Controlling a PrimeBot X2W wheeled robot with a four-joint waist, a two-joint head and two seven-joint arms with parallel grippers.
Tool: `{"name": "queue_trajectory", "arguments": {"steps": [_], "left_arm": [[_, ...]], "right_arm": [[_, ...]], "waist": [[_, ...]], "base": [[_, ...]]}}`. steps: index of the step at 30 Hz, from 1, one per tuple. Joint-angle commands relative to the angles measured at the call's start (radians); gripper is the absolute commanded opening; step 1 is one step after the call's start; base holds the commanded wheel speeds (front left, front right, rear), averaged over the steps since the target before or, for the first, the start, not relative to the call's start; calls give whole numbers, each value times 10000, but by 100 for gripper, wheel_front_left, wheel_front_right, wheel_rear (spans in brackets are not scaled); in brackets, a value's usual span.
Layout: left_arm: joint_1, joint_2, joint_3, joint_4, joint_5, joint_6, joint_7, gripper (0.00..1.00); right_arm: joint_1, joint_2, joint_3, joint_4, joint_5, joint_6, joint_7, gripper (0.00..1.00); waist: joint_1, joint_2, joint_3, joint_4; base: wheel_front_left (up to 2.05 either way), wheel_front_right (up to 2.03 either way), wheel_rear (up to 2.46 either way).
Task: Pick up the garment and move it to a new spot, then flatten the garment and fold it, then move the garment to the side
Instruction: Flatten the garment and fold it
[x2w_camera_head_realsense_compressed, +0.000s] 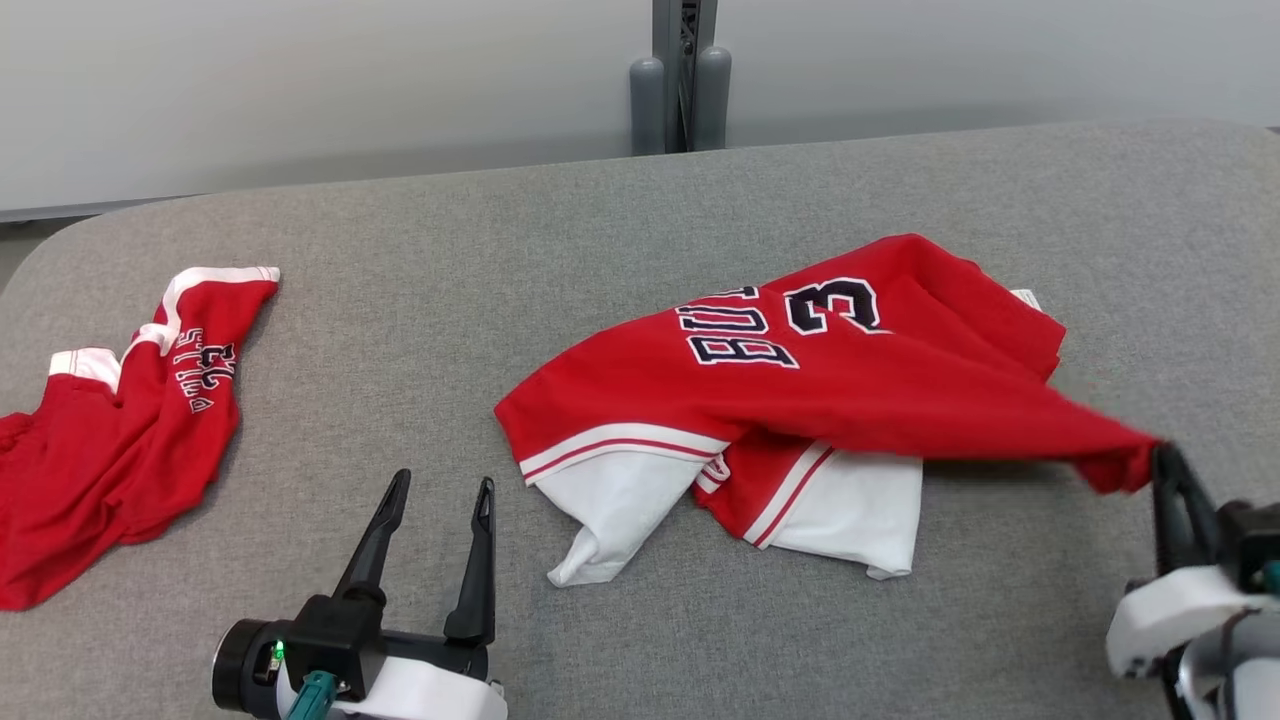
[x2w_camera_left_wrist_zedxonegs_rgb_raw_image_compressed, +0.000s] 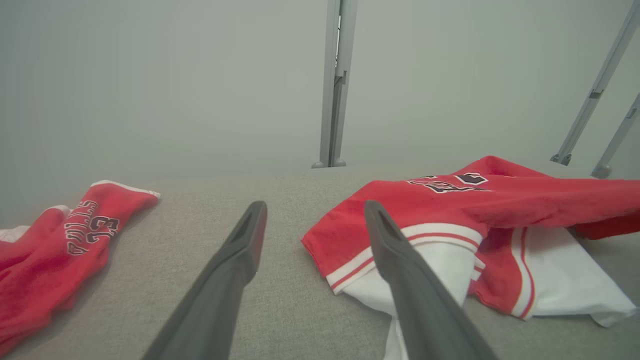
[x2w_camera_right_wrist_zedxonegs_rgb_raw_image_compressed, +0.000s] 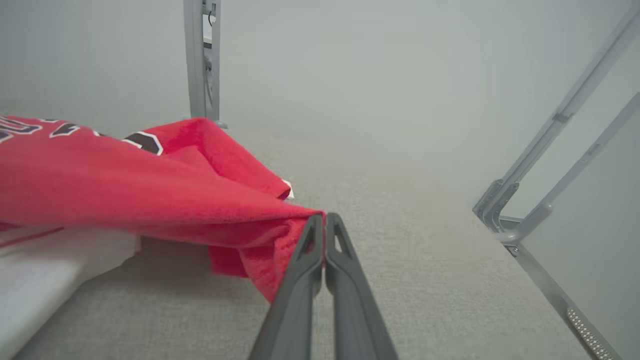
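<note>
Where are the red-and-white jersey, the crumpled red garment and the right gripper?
red-and-white jersey (x2w_camera_head_realsense_compressed: 800, 390), head view, red middle panel.
crumpled red garment (x2w_camera_head_realsense_compressed: 110, 450), head view, its red body.
right gripper (x2w_camera_right_wrist_zedxonegs_rgb_raw_image_compressed: 325, 220), right wrist view, between closed fingertips.

Left gripper (x2w_camera_head_realsense_compressed: 445, 480) sits at lower left of the head view, fingers spread wide, pointing forward, nothing between them, pale wrist behind. Right gripper (x2w_camera_head_realsense_compressed: 1165, 458) is at the lower right edge, fingers pressed together on a pinched corner of the garment (x2w_camera_head_realsense_compressed: 850, 390), pale wrist below.
</note>
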Motion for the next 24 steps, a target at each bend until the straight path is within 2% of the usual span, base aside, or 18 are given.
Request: {"name": "queue_trajectory", "arguments": {"steps": [1, 7, 9, 10, 11, 14, 17, 21, 24], "left_arm": [[-182, 23, 9, 52, 133, -58, -15, 100], [-179, 4, 42, 158, 151, -113, -15, 100], [-135, 30, 86, 211, 170, -125, -15, 100], [-122, 39, 90, 228, 174, -143, -15, 100], [-109, 46, 88, 256, 171, -166, -15, 100], [-87, 45, 106, 324, 169, -166, -15, 100], [-91, 29, 145, 366, 164, -120, -15, 100], [-94, -12, 195, 371, 128, -79, -15, 100], [-58, -51, 223, 372, 64, -51, -15, 100]], "right_arm": [[403, 95, 153, 380, 42, -3, 66, 0], [793, -14, 1525, 1667, 912, -3, 891, 0], [926, -98, 2231, 1924, 1596, -3, 1103, 0], [963, -135, 2405, 1967, 1841, -3, 1162, 33], [1007, -170, 2555, 1983, 2040, -3, 1244, 100], [1101, -458, 2478, 1815, 2286, -3, 1332, 100], [1038, -588, 1746, 1451, 1891, -3, 1290, 100], [902, -313, 661, 594, 1029, -3, 983, 100], [829, 77, 460, -155, 607, -3, 577, 100]], "waist": [[0, 0, 9, -15], [0, 0, 27, -55], [0, 0, 34, -120], [0, 0, 32, -144], [0, 0, 21, -165], [0, 0, -30, -234], [0, 0, -82, -301], [0, 0, -185, -332], [0, 0, -274, -314]], "base": [[0, 0, 0], [0, 0, 0], [0, 0, 0], [0, 0, 0], [0, 0, 0], [0, 0, 0], [0, 0, 0], [0, 0, 0], [0, 0, 0]]}}
